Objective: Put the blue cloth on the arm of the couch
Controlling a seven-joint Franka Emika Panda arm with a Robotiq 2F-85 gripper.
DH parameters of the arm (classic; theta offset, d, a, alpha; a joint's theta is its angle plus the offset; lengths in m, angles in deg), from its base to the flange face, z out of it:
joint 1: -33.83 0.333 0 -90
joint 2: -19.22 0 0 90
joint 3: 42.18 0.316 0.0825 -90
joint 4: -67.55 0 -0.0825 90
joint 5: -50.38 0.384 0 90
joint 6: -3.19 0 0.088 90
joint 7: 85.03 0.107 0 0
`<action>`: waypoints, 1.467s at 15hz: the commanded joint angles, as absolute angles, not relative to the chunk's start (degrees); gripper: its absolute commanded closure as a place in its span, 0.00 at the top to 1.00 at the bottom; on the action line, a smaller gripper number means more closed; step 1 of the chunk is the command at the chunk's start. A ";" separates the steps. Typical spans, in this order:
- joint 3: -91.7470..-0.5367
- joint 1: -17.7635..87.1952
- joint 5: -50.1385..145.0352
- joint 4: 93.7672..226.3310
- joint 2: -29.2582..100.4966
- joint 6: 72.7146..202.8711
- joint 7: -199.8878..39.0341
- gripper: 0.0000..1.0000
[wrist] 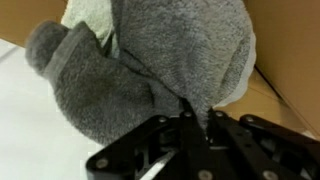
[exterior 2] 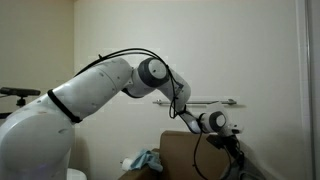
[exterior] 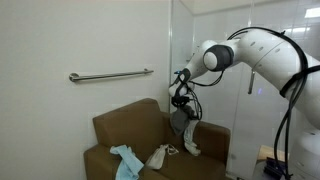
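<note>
The blue cloth (exterior: 125,158) lies crumpled over an arm of the brown couch (exterior: 120,125); it also shows in an exterior view (exterior 2: 140,160). My gripper (exterior: 180,106) is not on it. It hangs above the couch's arm (exterior: 212,135) and is shut on a grey cloth (exterior: 183,130), which dangles down to the arm. In the wrist view the fingers (wrist: 185,122) pinch a fold of the grey cloth (wrist: 150,60), with the brown couch (wrist: 285,95) behind it.
A white cloth (exterior: 158,155) lies on the seat beside the blue one. A metal grab bar (exterior: 110,75) is on the wall above the couch. A glass partition (exterior: 240,110) stands next to the couch's arm.
</note>
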State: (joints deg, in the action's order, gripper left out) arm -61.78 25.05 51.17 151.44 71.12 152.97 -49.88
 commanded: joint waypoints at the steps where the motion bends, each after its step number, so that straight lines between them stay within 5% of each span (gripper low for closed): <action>1: -64.03 30.13 49.89 165.03 59.45 160.11 -50.65 0.03; 12: -68.94 53.20 33.58 191.44 38.04 172.69 -51.45 0.03; 22: -58.47 70.38 27.71 206.54 32.50 170.07 -53.41 0.03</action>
